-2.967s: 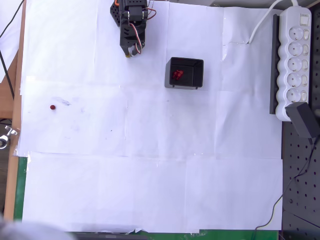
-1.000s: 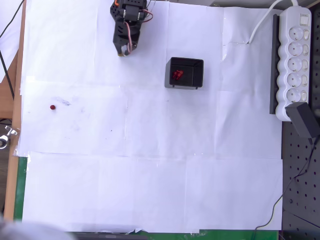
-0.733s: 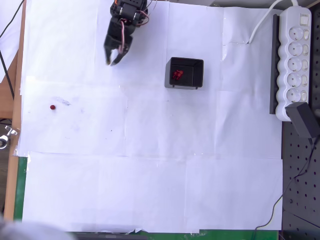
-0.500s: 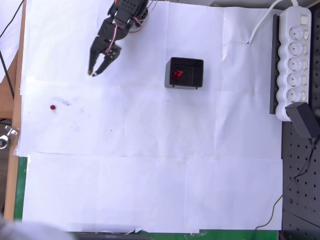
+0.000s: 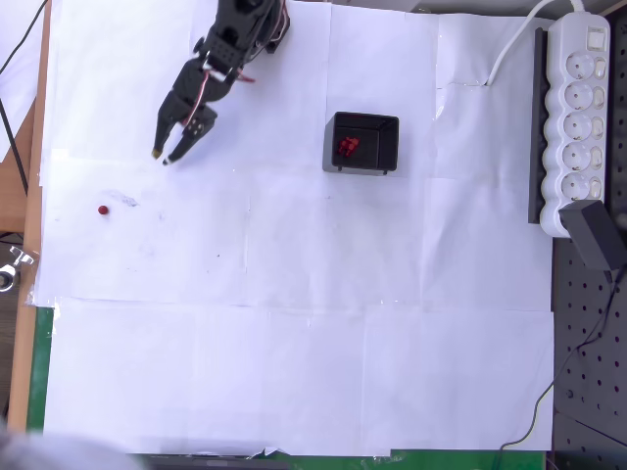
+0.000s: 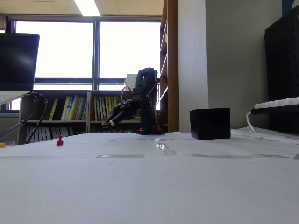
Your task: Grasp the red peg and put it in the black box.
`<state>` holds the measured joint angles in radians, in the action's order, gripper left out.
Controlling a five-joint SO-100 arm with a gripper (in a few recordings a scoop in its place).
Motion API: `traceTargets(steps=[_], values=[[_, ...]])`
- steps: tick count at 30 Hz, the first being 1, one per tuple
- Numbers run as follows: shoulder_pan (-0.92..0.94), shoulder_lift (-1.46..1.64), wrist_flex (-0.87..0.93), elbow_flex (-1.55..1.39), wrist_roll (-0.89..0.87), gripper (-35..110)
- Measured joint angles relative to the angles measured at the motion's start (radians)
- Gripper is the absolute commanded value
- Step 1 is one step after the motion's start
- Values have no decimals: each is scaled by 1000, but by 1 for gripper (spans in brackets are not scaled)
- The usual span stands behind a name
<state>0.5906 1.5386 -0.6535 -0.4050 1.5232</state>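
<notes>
The red peg (image 5: pixel 103 210) (image 6: pixel 60 140) stands alone on the white paper at the left. My gripper (image 5: pixel 163 157) (image 6: pixel 107 124) hangs above the paper up and to the right of the peg, well apart from it, its fingers slightly open with nothing between them. The black box (image 5: pixel 361 143) (image 6: pixel 210 123) stands right of the arm, and a clump of red pegs (image 5: pixel 347 147) lies inside it in the overhead view.
A white power strip (image 5: pixel 578 108) and a black adapter (image 5: pixel 596 235) lie along the right edge. The arm's base (image 5: pixel 251 15) sits at the top of the paper. A brown table edge (image 5: pixel 24 245) runs down the left side.
The arm has swung left and stretched out from its folded pose, carrying the gripper down-left toward the peg, and the fingers have parted a little. Peg and box have not moved.
</notes>
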Motion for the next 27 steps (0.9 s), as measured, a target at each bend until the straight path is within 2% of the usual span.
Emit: traceTargets(steps=[2,4,9,10,17,27], values=[[14,72,-41,-48,17,18],[26,129,-80,-86,38,28],[69,242,-169,-126,51,29],[78,261,-179,-133,54,35],[138,367,-190,-212,61,50],[173,525,-190,-410,67,50]])
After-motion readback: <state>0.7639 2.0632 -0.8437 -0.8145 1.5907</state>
